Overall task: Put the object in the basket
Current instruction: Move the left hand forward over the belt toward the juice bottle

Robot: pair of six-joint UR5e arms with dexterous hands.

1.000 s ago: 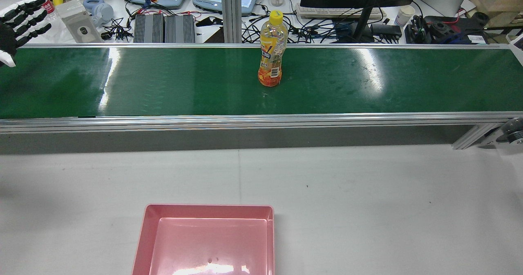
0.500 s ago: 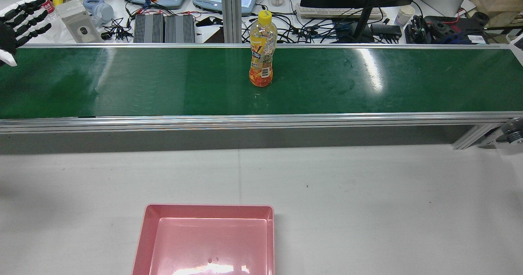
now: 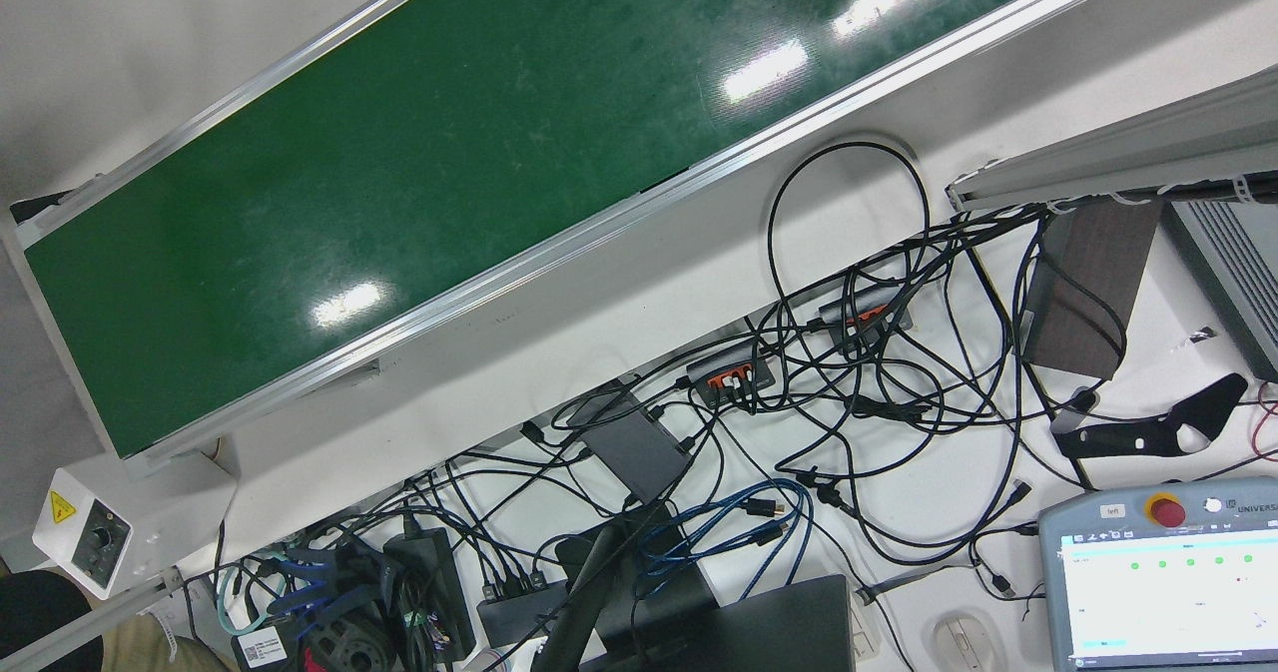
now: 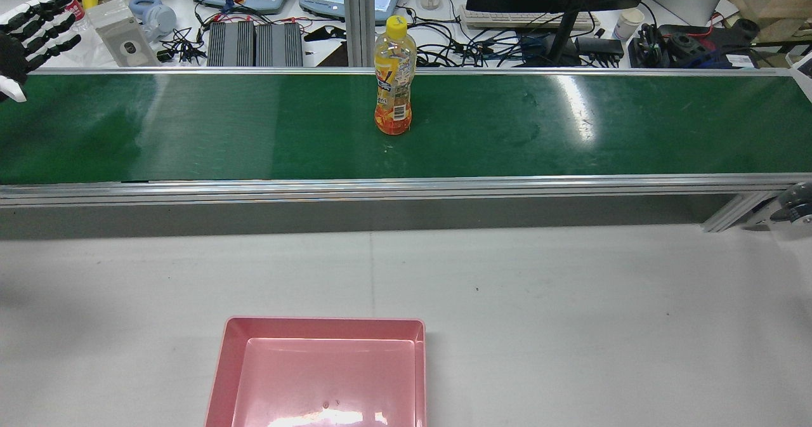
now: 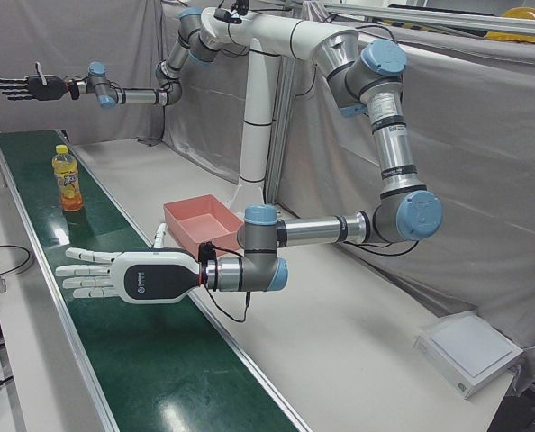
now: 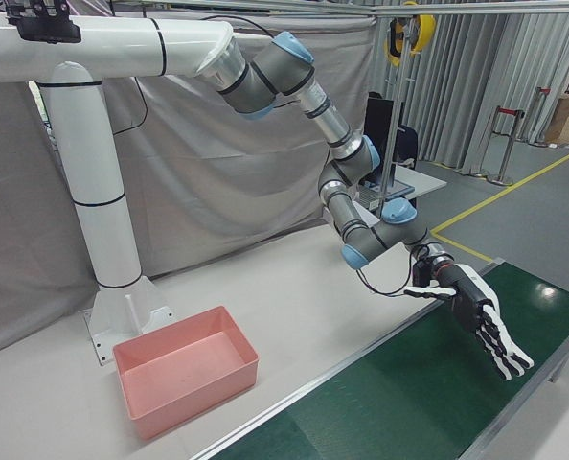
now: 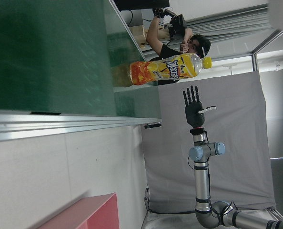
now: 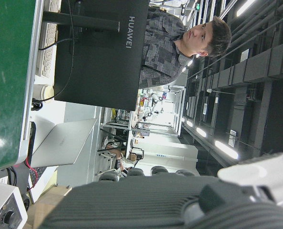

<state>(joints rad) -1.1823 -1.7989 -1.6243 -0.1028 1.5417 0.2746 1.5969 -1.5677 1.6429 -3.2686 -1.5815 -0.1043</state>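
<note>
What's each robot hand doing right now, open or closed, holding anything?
Left robot hand: open, fingers spread, holding nothing.
Right robot hand: open, fingers out flat over the belt, holding nothing.

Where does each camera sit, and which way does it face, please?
Front: overhead, looking down on the belt end and cables; no arm.
Rear: high behind, facing forward over basket, bottle; left hand.
Left-front: left corner, along belt; left hand near, right hand far.
Right-front: right corner; right hand.
Left hand: along belt at bottle, right hand.
Right hand: toward a monitor.
Shared: rear, left-front, left hand views show the bottle.
</note>
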